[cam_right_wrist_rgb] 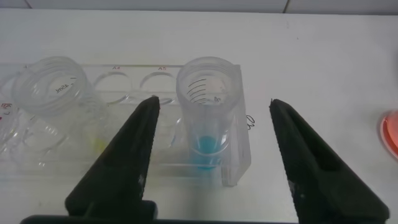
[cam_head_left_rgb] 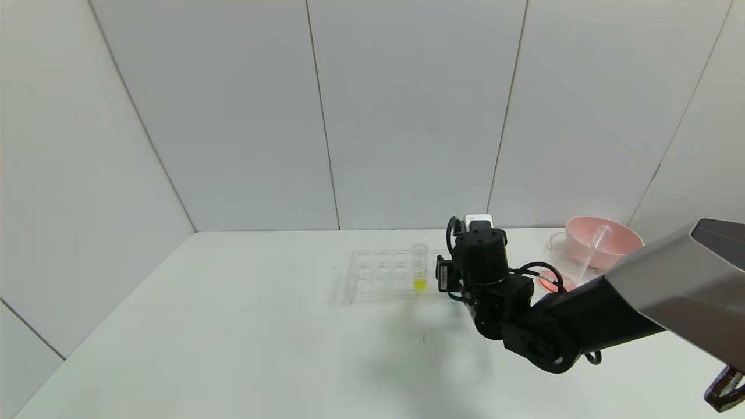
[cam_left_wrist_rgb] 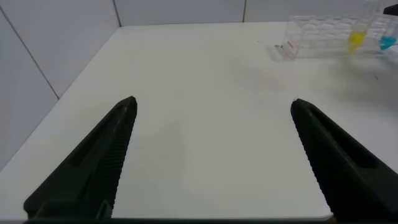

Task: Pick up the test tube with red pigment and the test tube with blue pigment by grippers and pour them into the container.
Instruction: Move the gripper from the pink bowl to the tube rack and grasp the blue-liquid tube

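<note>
The test tube with blue pigment (cam_right_wrist_rgb: 208,118) stands upright in the end hole of the clear tube rack (cam_right_wrist_rgb: 124,81). My right gripper (cam_right_wrist_rgb: 212,101) is open, with one finger on each side of the tube and gaps to both. In the head view my right arm (cam_head_left_rgb: 483,262) hides this tube. The tube also shows far off in the left wrist view (cam_left_wrist_rgb: 387,42). The container (cam_head_left_rgb: 554,281), a clear beaker, stands right of the arm with orange-red pigment at its bottom. No tube holding red pigment is in view. My left gripper (cam_left_wrist_rgb: 212,102) is open and empty over bare table.
A yellow-pigment tube (cam_head_left_rgb: 419,270) stands in the rack (cam_head_left_rgb: 378,276) beside the blue one. A pink bowl (cam_head_left_rgb: 617,233) sits at the back right with the clear beaker's handle in front of it. White walls close off the table's back and sides.
</note>
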Robot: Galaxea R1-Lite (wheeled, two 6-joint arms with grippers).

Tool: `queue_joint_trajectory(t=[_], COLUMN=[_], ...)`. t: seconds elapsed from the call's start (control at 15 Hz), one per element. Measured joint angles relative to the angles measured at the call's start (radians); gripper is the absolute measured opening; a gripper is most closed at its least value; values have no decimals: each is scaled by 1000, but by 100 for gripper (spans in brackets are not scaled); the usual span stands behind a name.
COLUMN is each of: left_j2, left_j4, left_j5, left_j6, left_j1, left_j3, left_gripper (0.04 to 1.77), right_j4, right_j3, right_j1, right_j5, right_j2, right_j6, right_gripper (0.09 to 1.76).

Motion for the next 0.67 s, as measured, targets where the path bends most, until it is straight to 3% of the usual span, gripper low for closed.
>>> queue_joint_trajectory(t=[0.27, 0.4, 0.67], left_j2=[0, 0, 0], left_j4=[0, 0, 0], left_j5=[0, 0, 0], left_j6=[0, 0, 0], left_j1=[0, 0, 0], left_j3=[0, 0, 0], left_gripper=[176, 176, 176], right_j4=[0, 0, -1], right_j3=[12, 15, 22], right_j1=[6, 9, 12], right_j5=[0, 0, 0], right_j2=[-7, -11, -18], right_j6=[0, 0, 0], right_gripper=[81, 48, 48])
